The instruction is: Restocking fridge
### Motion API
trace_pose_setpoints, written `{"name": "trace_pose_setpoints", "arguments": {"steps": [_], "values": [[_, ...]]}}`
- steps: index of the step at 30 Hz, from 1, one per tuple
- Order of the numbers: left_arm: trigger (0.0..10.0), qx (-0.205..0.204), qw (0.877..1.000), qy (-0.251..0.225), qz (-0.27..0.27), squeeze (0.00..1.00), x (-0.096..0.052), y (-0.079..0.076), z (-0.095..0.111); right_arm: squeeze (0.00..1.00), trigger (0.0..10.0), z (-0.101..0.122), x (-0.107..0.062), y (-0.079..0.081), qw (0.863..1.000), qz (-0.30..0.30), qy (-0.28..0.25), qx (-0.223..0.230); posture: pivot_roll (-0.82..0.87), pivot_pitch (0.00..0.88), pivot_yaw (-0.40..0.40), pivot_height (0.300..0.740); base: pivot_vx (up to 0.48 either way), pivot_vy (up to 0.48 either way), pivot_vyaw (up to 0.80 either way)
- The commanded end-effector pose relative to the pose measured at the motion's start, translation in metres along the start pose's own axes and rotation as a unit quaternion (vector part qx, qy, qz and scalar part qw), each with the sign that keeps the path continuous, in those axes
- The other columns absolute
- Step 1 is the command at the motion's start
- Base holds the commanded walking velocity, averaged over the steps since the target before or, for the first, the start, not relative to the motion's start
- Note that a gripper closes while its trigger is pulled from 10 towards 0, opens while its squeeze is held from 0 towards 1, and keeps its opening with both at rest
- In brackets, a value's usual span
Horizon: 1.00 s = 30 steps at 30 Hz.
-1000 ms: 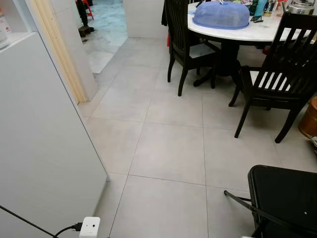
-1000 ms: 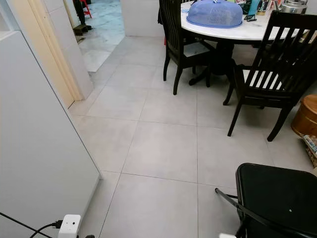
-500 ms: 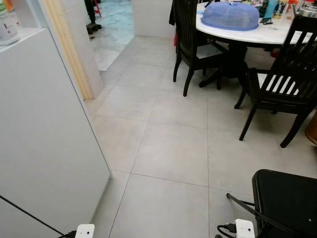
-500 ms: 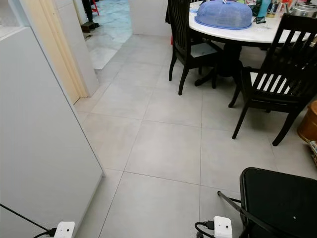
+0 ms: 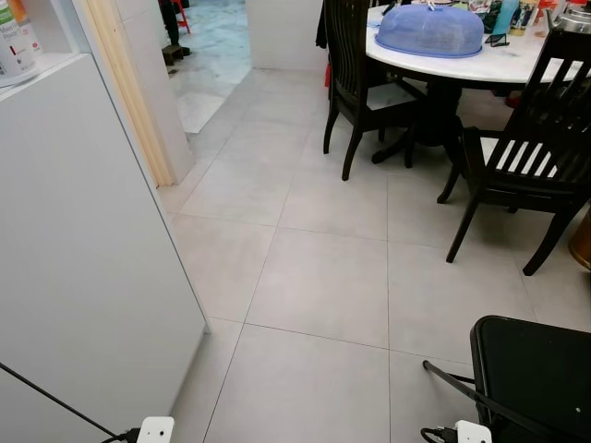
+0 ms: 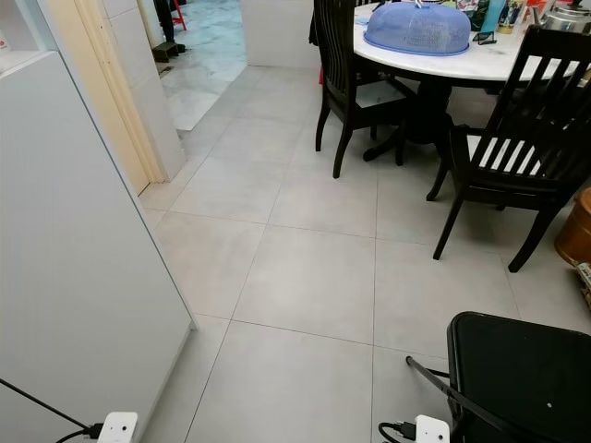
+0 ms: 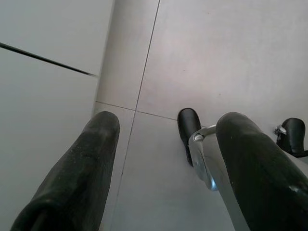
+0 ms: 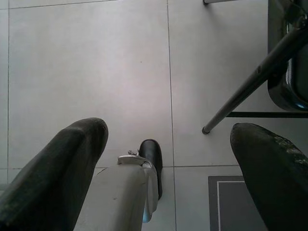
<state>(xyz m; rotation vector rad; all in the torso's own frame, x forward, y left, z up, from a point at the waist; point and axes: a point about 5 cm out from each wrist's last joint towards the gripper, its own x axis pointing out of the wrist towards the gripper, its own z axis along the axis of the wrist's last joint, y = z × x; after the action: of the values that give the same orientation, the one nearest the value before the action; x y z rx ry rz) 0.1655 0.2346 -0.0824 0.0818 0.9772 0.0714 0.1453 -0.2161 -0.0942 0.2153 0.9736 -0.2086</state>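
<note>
A tall white cabinet panel (image 5: 83,249) fills the left side, and I cannot tell whether it is the door or the side wall. A labelled container (image 5: 13,41) stands on a ledge at its top. Both arms hang low. The white wrist boxes (image 5: 155,430) (image 5: 473,432) peek in at the bottom edge. My left gripper (image 7: 171,120) is open above the grey floor tiles, beside the cabinet panel (image 7: 48,72), with nothing between its fingers. My right gripper (image 8: 171,130) is open too, also with nothing in it, over the tiles near a black chair's leg (image 8: 250,86).
A black folding chair (image 5: 536,369) stands close at the lower right. Farther off, dark wooden chairs (image 5: 517,157) surround a round white table (image 5: 480,66) with a blue food cover (image 5: 429,30). A wood-framed doorway (image 5: 129,92) opens at the far left. Grey tiles (image 5: 314,286) lie between.
The camera has shifted a little, so the whole scene sits slightly differently. The right wrist box has come into view at the bottom edge. Nothing was picked up or let go.
</note>
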Motion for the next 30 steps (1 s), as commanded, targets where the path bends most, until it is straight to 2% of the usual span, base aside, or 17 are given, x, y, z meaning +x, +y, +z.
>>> {"name": "trace_pose_setpoints", "arguments": {"steps": [1,5,11,30], "values": [[10.0,0.014,1.000,0.005,-0.004,0.00,0.000,-0.002,-0.003,0.00,10.0,0.002,0.000,0.000,1.000,0.002,-0.004,-0.003,-0.07,0.000,0.007,0.740,0.000,0.000,0.65],[10.0,0.012,1.000,0.005,-0.007,0.00,0.003,-0.012,0.004,0.00,10.0,0.000,0.000,-0.001,1.000,0.000,0.004,-0.019,-0.07,0.000,0.009,0.740,0.000,0.000,0.80],[10.0,0.017,1.000,0.014,-0.007,0.00,0.001,-0.013,-0.004,0.00,10.0,-0.002,-0.001,-0.003,1.000,0.000,0.005,-0.015,-0.07,0.000,0.006,0.740,0.000,0.000,0.80],[10.0,0.010,1.000,0.007,-0.003,0.00,0.003,-0.012,0.006,0.00,10.0,-0.003,-0.001,-0.005,0.999,0.007,0.012,-0.029,-0.05,0.000,-0.011,0.740,0.000,0.000,0.80]]}}
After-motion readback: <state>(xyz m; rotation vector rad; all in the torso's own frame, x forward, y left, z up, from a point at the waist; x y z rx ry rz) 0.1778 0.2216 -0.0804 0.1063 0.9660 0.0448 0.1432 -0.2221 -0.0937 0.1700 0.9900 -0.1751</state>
